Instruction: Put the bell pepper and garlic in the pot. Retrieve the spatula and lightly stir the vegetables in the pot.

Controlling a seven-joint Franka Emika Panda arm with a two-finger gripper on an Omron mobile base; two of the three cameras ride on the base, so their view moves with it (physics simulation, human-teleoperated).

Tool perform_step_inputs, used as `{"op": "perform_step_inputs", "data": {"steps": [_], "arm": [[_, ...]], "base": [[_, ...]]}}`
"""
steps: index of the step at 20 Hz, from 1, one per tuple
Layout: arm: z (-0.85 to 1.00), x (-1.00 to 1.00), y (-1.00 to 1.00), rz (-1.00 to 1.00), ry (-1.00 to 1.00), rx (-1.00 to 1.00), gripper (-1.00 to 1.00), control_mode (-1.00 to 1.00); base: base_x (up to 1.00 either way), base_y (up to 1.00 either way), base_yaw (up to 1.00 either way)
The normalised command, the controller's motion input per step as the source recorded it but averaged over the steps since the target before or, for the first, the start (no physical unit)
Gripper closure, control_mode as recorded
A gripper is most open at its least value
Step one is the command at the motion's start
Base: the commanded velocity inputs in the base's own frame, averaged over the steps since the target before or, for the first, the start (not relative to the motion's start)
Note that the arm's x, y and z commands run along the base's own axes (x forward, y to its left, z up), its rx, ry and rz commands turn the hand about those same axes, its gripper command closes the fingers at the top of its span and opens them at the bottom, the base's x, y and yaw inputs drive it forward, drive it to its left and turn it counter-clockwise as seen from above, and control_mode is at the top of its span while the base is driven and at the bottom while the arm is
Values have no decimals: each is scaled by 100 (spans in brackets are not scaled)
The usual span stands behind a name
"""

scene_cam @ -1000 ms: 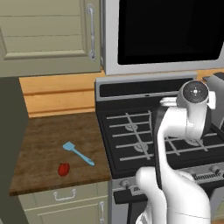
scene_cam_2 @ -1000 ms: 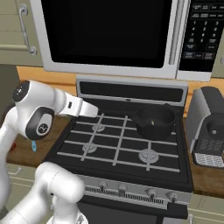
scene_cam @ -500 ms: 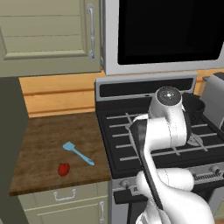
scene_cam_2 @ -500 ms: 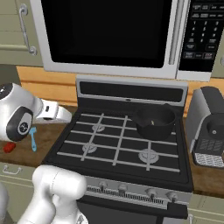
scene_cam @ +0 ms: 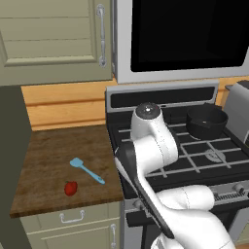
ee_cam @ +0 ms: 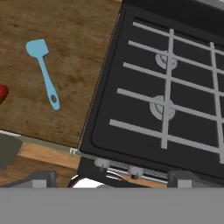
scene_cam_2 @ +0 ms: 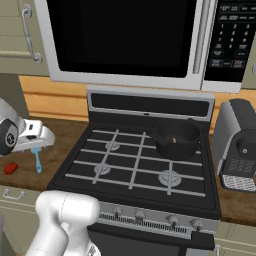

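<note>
The red bell pepper [scene_cam: 71,188] lies near the front of the wooden counter [scene_cam: 48,146], also at the left edge of the hand view [ee_cam: 1,93]. Just behind it lies the light-blue spatula [scene_cam: 86,170] [ee_cam: 43,72]. The black pot [scene_cam_2: 176,139] stands on the stove's back right burner, and a small tan lump inside it looks like the garlic [scene_cam_2: 173,140]. My gripper [ee_cam: 113,178] is open and holds nothing. It hangs high over the seam between counter and stove, right of the spatula. My hand [scene_cam_2: 36,137] hovers above the counter.
A grey boxy coffee machine [scene_cam_2: 240,145] stands right of the stove. The microwave [scene_cam_2: 130,40] hangs above the burners, and a cabinet door [scene_cam: 53,39] above the counter. The stove's knobs [ee_cam: 133,170] line its front edge.
My arm has swung left from the pot's side of the stove to above the counter's right edge. The jaws stayed open. Pepper, spatula and pot have not moved.
</note>
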Motion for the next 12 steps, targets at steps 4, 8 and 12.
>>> {"op": "perform_step_inputs", "data": {"steps": [4,8,12], "arm": [[-9,0,99,1,16,0,-100,-100],[-14,0,97,0,17,0,-100,-100],[-26,0,79,-4,12,0,-100,-100]], "base": [[0,0,0],[0,0,0],[0,0,0]]}}
